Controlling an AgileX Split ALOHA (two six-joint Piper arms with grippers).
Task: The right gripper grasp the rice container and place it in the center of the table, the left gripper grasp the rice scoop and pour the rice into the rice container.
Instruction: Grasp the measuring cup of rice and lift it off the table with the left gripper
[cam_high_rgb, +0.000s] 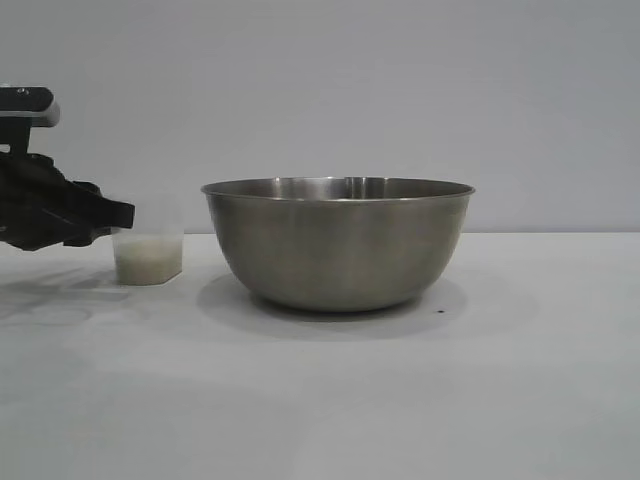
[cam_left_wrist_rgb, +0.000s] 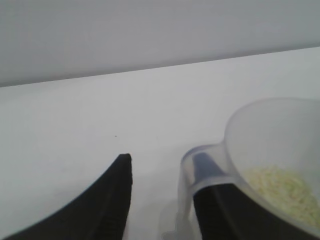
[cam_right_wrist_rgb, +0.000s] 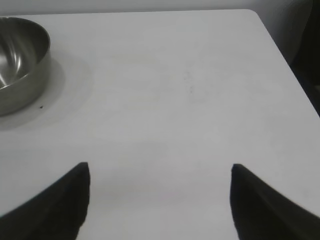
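Observation:
The rice container (cam_high_rgb: 338, 245), a wide steel bowl, stands in the middle of the white table (cam_high_rgb: 420, 400). To its left stands the rice scoop (cam_high_rgb: 148, 255), a translucent cup holding pale rice (cam_high_rgb: 147, 265). My left gripper (cam_high_rgb: 120, 215) reaches the cup from the left. In the left wrist view it (cam_left_wrist_rgb: 162, 160) is open: one finger sits inside the loop of the scoop (cam_left_wrist_rgb: 270, 145) handle (cam_left_wrist_rgb: 186, 172), the other stands apart, and rice (cam_left_wrist_rgb: 285, 192) lies in the cup. My right gripper (cam_right_wrist_rgb: 160, 166) hovers open over bare table, away from the rice container (cam_right_wrist_rgb: 20, 65).
The table's far edge and right corner (cam_right_wrist_rgb: 252, 12) show in the right wrist view, with dark floor beyond. A plain grey wall rises behind the table. A small dark speck (cam_high_rgb: 440, 312) lies beside the bowl.

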